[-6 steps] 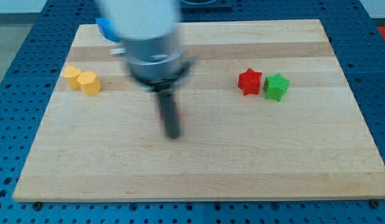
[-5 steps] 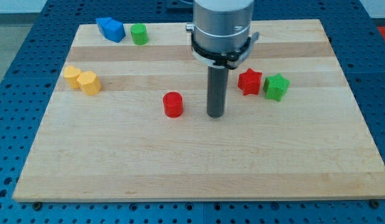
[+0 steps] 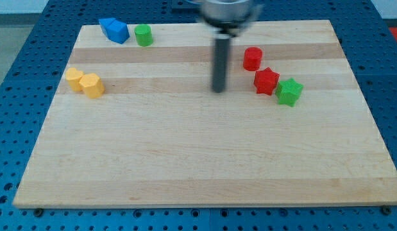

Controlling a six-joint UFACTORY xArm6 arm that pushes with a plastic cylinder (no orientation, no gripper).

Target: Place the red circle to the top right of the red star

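Observation:
The red circle (image 3: 252,58) stands on the wooden board at the upper right, just above and slightly left of the red star (image 3: 266,81). A green star (image 3: 288,92) touches the red star's lower right side. My tip (image 3: 217,89) rests on the board to the left of the red star and below-left of the red circle, apart from both.
A blue block (image 3: 114,29) and a green cylinder (image 3: 143,35) sit at the board's top left. Two yellow blocks (image 3: 84,82) sit side by side near the left edge. The board's rim (image 3: 204,204) ends at a blue perforated table.
The red circle went from the board's middle to just above the red star. The red and green stars shifted a little to the right. My tip moved toward the back of the board.

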